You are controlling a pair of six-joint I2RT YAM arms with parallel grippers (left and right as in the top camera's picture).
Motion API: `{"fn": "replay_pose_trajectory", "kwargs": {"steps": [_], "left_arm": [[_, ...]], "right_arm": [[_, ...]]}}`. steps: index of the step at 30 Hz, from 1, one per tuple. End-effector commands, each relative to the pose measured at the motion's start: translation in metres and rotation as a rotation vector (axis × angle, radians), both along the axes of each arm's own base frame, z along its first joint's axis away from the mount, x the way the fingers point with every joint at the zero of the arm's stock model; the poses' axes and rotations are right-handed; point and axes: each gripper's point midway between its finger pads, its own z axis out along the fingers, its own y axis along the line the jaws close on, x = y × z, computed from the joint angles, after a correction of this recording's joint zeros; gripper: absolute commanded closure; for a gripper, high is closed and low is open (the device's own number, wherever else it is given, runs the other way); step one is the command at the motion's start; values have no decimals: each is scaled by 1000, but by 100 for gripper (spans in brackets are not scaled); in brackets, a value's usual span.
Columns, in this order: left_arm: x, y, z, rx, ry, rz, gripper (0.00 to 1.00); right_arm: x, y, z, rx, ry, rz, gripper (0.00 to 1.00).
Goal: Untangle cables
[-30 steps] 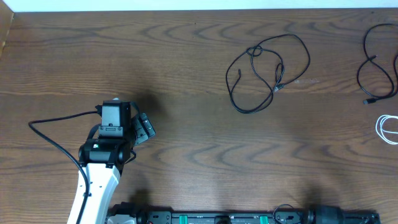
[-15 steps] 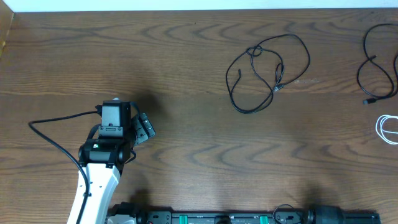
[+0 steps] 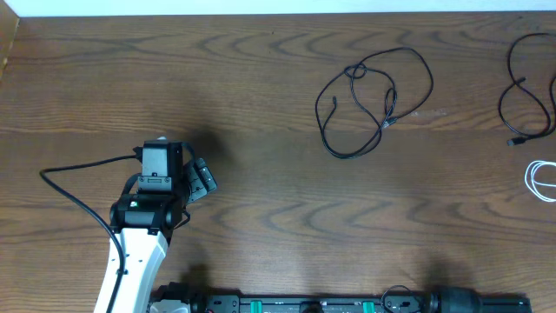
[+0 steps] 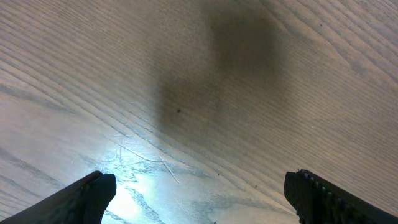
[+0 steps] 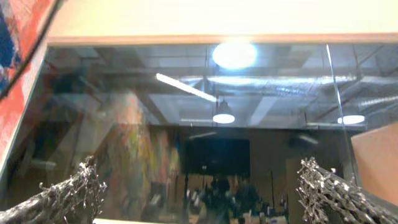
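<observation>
1. Brown wood-grain tabletop (image 3: 261, 200) carries three thin cables, each lying apart from the others and from the robot.
2. The left end effector (image 3: 201, 180) serves as the landmark. It hangs over bare wood with its jaws spread wide and nothing between them.
3. In the left wrist view, the same end effector (image 4: 199, 183) shows two dark fingertips (image 4: 87, 196) at the lower corners. Only wood grain, a shadow and a bright patch of light lie between them.
4. The looped black cable (image 3: 388, 113) lies well to the right of the left end effector and farther from the robot's base. It is loosely coiled and crosses itself, with a small plug end inside the loop.
5. The second black cable (image 3: 503, 109) lies farther right of the left end effector again, at the right edge of the overhead view, which cuts part of it off.
6. The white cable (image 3: 529, 178) shows only a small loop at that same edge, about level with the left end effector. It lies just nearer the base than the second black cable and does not touch it.
7. A thicker black wire (image 3: 87, 165) fixed to the arm curves away to the left of the left end effector.
8. The right end effector (image 5: 199, 168) appears only in its own wrist view, facing a glass pane (image 5: 124, 124) that shows ceiling lamps (image 5: 224, 117). Its textured fingers (image 5: 68, 193) stand wide apart, gripping nothing.
</observation>
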Motion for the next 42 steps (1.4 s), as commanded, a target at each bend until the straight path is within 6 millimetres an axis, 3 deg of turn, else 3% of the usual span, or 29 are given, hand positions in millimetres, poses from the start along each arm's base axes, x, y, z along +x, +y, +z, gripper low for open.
{"fn": "replay_pose_trajectory", "kwargs": {"steps": [1,11,14,18,21,23,42], "left_arm": [[1,3,1,11,-2,6,6],[1,3,1,11,-2,6,6],[1,3,1,11,-2,6,6],[1,3,1,11,-2,6,6],[1,3,1,11,-2,6,6],[1,3,1,11,-2,6,6],[1,3,1,11,-2,6,6]], "right_arm": [[-4,1,0,-13,-10,10,1],[22,-2,-27,2,138,11,1],[37,-3,-48,13,243,13,1],[59,-5,-93,34,448,13,1],[69,-6,-124,47,580,16,1],[71,-6,-134,51,622,17,1],[71,-8,-136,57,629,8,1]]}}
